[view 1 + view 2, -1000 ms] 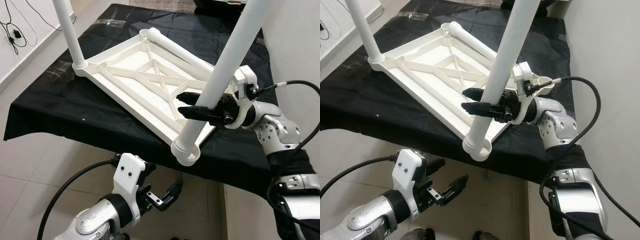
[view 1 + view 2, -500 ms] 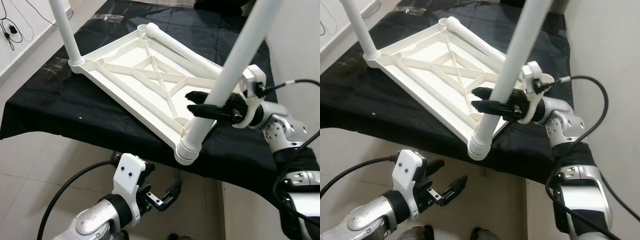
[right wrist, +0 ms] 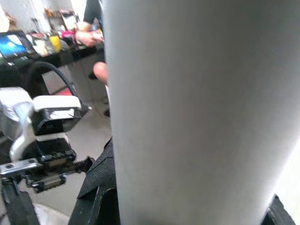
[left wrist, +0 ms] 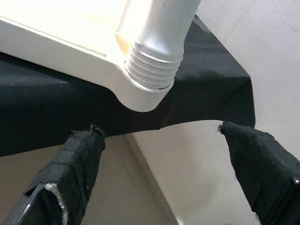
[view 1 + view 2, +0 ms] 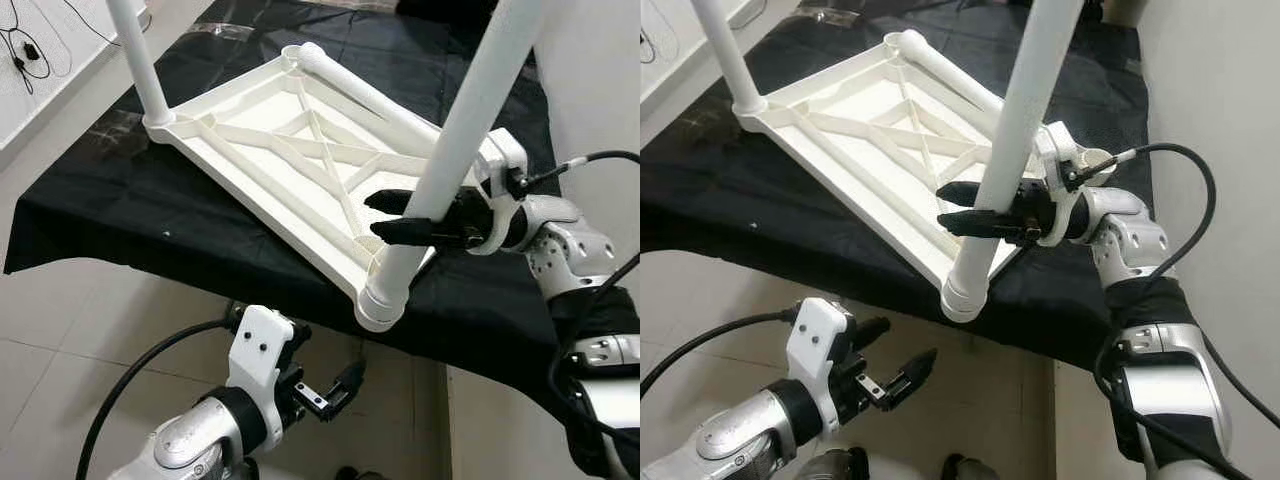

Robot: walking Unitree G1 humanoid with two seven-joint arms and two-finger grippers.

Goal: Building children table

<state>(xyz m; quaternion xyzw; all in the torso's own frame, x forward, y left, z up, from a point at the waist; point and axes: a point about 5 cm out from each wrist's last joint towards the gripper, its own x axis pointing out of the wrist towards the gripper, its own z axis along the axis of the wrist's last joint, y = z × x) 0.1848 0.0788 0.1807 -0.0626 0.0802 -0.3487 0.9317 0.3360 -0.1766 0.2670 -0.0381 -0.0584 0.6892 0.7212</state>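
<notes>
An upturned white plastic tabletop (image 5: 250, 170) lies on a table draped in black cloth (image 5: 110, 210). A white leg (image 5: 470, 110) stands tilted in the near corner socket (image 4: 140, 96), its threaded end (image 4: 152, 70) showing. My right gripper (image 5: 375, 215) is shut on this leg just above the socket, with the leg (image 3: 197, 112) close between its fingers. A second leg (image 5: 140, 70) stands in the far left corner. A third leg (image 5: 370, 95) lies along the top's far side. My left gripper (image 5: 895, 348) hangs open below the table's front edge, its fingers (image 4: 79, 173) wide apart under the socket.
A white wall (image 5: 590, 80) stands close on the right of the table. Tiled floor (image 5: 60, 340) lies in front, with black cables (image 5: 30, 50) at the far left. In the right wrist view a person (image 3: 93, 37) is in the background by a dark counter.
The head camera has shifted a little. My right gripper stays on the near leg, which now leans slightly differently in its socket. The left gripper has not moved.
</notes>
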